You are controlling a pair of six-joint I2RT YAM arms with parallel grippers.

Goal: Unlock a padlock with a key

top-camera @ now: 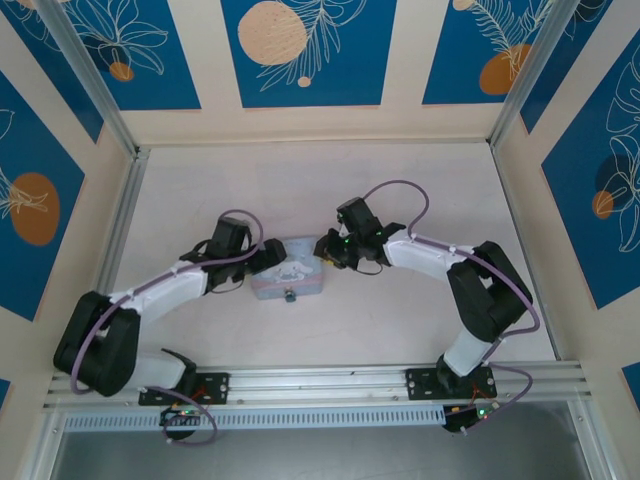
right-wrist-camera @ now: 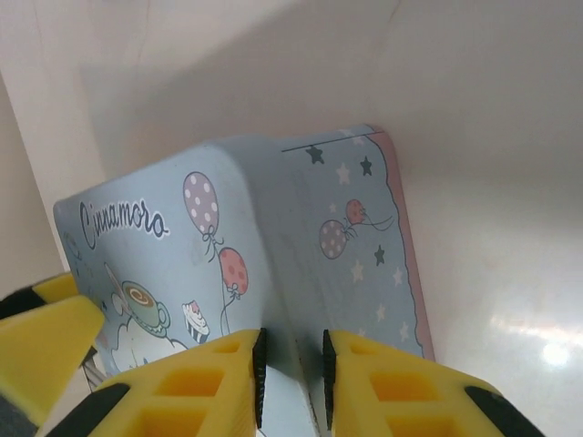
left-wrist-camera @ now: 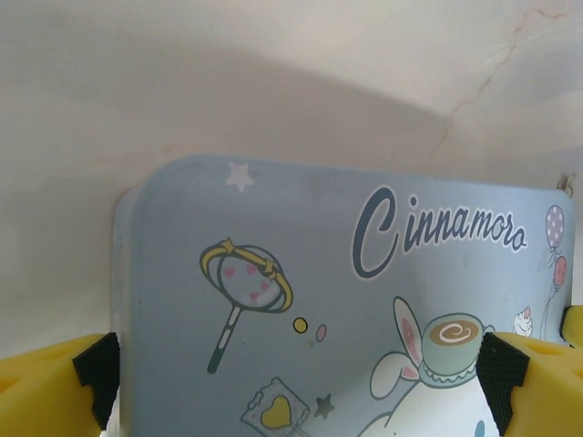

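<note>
The pastel blue-pink cartoon tin box (top-camera: pixel 290 278) lies mid-table. A tiny dark padlock (top-camera: pixel 289 296) hangs at its near edge. The key is out of view. My left gripper (top-camera: pixel 268 258) is at the tin's left end. In the left wrist view it (left-wrist-camera: pixel 301 373) stands wide open, with its yellow fingers (left-wrist-camera: pixel 55 382) spread over the lid (left-wrist-camera: pixel 301 273). My right gripper (top-camera: pixel 328 248) is at the tin's far right corner. Its jaws (right-wrist-camera: pixel 291 364) are nearly together, over the tin's edge (right-wrist-camera: pixel 273 209).
Aluminium rails and cream walls with blue panels (top-camera: pixel 300 50) box in the table on three sides. The left gripper's yellow finger (right-wrist-camera: pixel 46 346) lies close beside the right gripper, over the lid. Bare tabletop (top-camera: pixel 420 330) lies on all sides of the tin.
</note>
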